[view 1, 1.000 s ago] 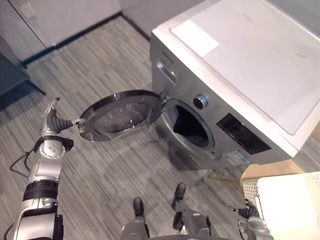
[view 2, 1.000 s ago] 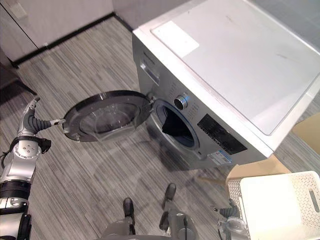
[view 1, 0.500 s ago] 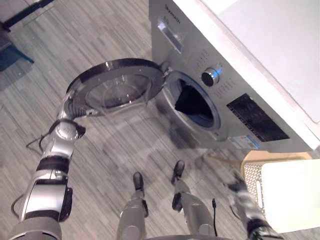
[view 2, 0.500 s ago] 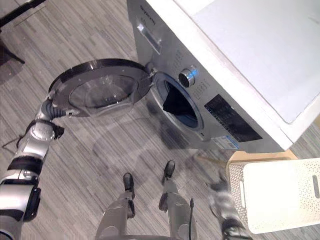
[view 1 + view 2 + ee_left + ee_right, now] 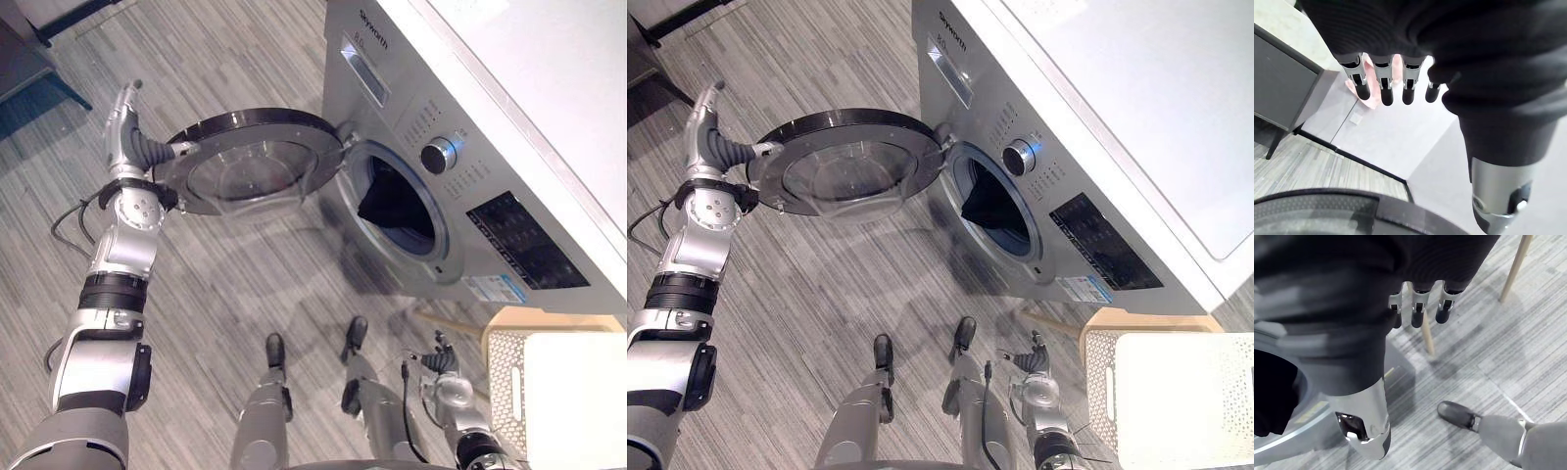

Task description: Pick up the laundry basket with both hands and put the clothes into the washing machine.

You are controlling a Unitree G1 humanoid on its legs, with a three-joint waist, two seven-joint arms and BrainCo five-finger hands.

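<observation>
- Left eye view, nearest: the right hand (image 5: 437, 360), fingers relaxed and empty, hangs beside the white laundry basket (image 5: 578, 392), probably ready to reach for it.
- Farther: the left hand (image 5: 124, 122), fingers straight, is at the washing machine door (image 5: 257, 162) rim, seemingly to hold it wide.
- Beyond: a dark garment (image 5: 390, 204) lies in the drum.

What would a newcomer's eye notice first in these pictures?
The silver washing machine stands at the upper right, its round door swung wide open, with dark cloth in the drum mouth. The left hand is raised by the door's rim; a white laundry basket sits at lower right.
</observation>
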